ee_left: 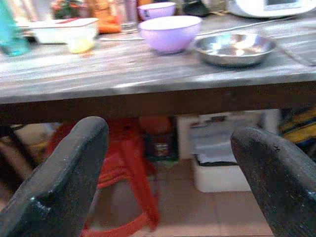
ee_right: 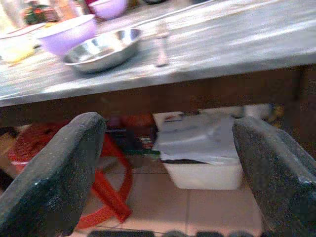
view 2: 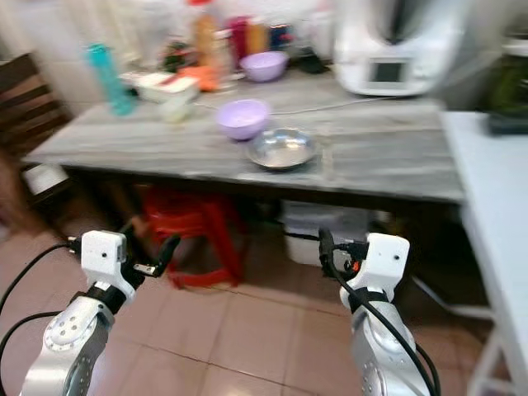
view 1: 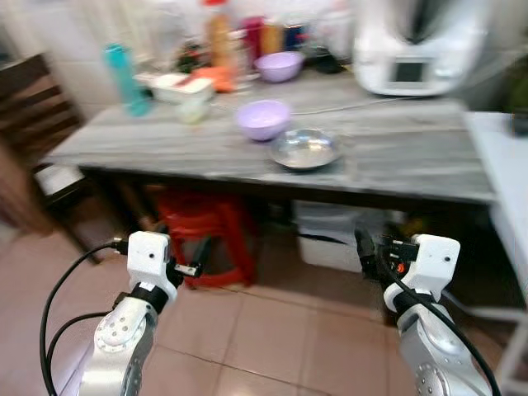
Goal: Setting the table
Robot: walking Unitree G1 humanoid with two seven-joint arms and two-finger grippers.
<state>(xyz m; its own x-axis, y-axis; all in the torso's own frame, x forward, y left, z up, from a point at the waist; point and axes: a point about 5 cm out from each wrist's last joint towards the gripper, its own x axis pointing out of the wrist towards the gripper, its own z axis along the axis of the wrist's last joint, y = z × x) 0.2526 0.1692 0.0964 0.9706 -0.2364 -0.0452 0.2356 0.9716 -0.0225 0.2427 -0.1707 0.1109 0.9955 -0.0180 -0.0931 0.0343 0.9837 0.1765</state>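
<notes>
Resting on grey wood-grain table (view 1: 396, 157): round steel dish (view 1: 304, 148), lilac bowl (view 1: 263, 119); both pincers gaping.

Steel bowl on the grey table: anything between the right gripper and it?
Nothing visible blocks it. The right gripper, open, is held in front of the grey table's edge; the round steel bowl sits near that edge, beside the lilac bowl.

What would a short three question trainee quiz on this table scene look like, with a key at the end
1. True or false: the steel bowl sits on the grey table beside the nearer purple bowl.
2. What stands under the table? A) red stool B) blue bucket C) green chair
3. Fill in: the left tool and right tool both have their fingers ____.

Key: 1 true. 2 A. 3 open, both held in front of the table and holding nothing.
</notes>
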